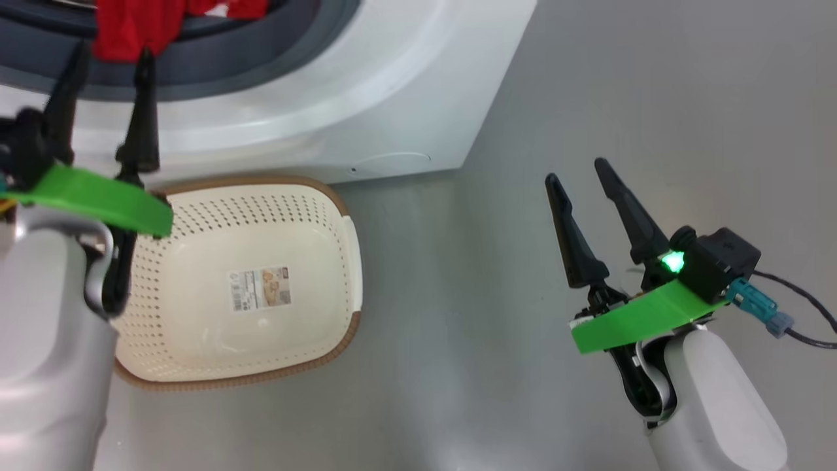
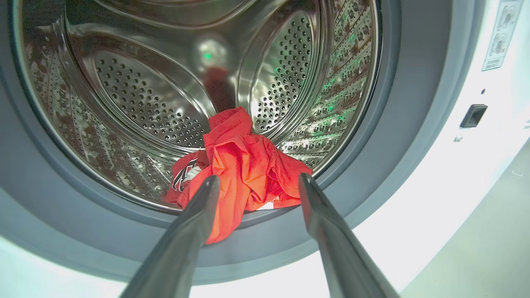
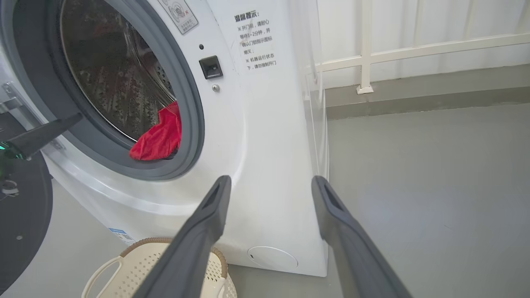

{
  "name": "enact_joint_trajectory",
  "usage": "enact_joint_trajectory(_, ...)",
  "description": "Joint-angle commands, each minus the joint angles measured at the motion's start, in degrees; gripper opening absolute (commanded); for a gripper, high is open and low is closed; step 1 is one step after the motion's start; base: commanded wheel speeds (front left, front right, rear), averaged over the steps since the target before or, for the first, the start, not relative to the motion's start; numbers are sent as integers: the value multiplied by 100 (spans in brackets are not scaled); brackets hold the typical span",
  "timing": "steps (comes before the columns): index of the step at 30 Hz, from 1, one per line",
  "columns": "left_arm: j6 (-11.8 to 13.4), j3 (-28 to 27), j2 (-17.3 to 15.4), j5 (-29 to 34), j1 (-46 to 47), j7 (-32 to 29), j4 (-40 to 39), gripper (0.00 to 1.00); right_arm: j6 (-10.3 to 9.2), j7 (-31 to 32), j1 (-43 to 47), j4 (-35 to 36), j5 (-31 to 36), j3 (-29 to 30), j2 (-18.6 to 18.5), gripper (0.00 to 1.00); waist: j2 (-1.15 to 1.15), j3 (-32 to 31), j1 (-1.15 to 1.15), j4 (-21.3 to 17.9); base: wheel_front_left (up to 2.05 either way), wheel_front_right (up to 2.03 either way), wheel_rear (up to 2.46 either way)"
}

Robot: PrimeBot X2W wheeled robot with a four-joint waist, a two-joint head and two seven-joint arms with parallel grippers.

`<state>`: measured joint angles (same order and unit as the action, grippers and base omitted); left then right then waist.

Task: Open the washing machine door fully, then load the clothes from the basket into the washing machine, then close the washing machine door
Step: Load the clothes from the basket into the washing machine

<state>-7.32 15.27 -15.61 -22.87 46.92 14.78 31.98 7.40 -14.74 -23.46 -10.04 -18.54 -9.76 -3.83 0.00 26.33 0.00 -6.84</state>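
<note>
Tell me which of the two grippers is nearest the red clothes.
The left gripper: its open dark fingers point at the bright red fabric clothes draped over the drum's grey rubber ring; the right gripper hangs open over grey floor.

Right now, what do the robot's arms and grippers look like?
Both left gripper and right gripper show two long tapering dark fingers, green plate, pale grey forearm. The right adds a black block with a green light, a teal connector and a black cable.
</note>
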Motion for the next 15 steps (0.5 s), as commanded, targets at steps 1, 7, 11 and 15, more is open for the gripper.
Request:
enact_joint_trajectory(1,-15,-208,-216,59,-83,21,-193,100,9,-26,161,103,-17,-116,21,100,0,-259,0,177,0,0,0)
enact_joint_trajectory(7,-16,-452,-86,158,-854,21,-605,100,9,-26,287,8,-99,-162,-76,100,0,-679,0,338,0,0,0)
enact_joint_trajectory(11,-16,-644,1,221,-1377,21,-896,100,9,-26,403,-55,-162,-174,-144,100,0,-961,0,438,0,0,0)
enact_joint_trajectory(15,-16,-808,67,282,-1954,22,-1176,100,9,-26,544,-113,-232,-201,-205,100,0,-1249,0,517,0,0,0)
